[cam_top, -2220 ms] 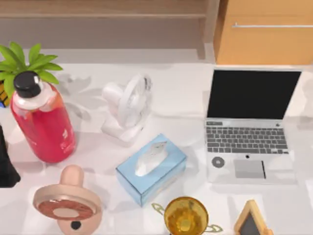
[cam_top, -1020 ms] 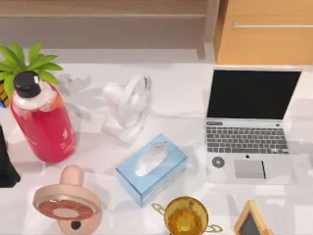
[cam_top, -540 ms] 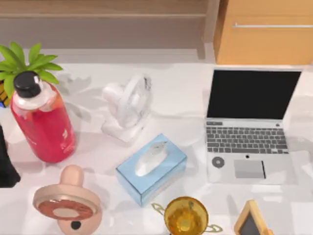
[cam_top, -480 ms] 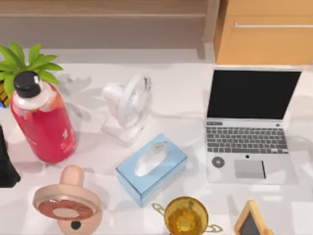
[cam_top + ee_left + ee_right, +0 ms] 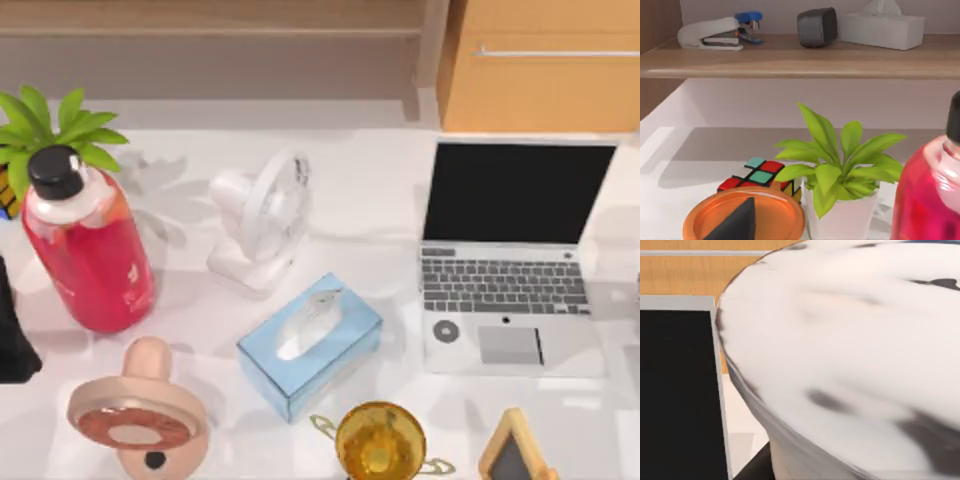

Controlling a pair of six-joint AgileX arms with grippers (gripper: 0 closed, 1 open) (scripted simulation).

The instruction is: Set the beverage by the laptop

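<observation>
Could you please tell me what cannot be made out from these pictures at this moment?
- Left claw: cut off by the top view's left edge.
- Bottle: its body cut off by the left wrist view's edge.
- Chalkboard: cut off by the top view's bottom edge.
- Laptop: keyboard out of frame in the right wrist view.

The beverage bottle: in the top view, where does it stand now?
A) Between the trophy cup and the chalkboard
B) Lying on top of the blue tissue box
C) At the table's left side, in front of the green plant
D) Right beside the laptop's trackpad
C: in the top view the beverage bottle stands upright at the table's left side, just in front of the green plant, far from the laptop on the right.
</observation>
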